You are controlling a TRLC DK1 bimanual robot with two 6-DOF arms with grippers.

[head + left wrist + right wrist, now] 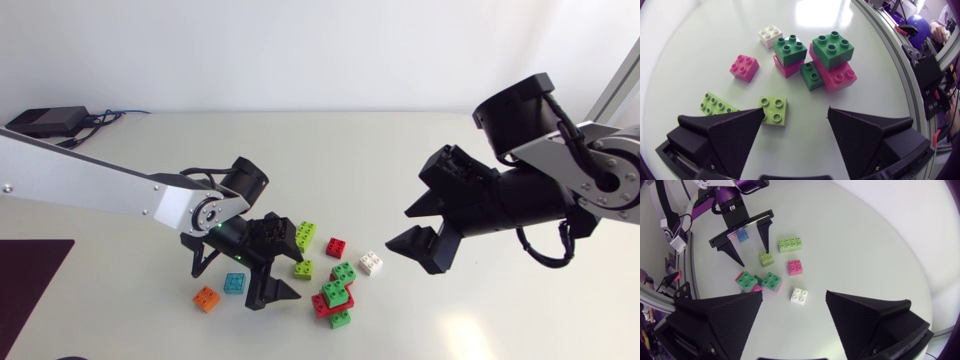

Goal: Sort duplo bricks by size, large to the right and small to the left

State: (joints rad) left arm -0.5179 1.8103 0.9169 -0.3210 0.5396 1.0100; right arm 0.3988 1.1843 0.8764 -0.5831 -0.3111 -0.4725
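Two open, empty: left gripper (796,113), right gripper (794,294). Lime brick (774,109) seen off-centre, near one left finger; may be shoved aside, not gripped, at closing.

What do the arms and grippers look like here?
The left arm has a flat silver-grey link, black joints and a small green light at the wrist. The right arm has a silver-grey link, bulky black joints and a black cable looping under it. The left gripper and right gripper are matte black, each with two broad wedge-shaped fingers.
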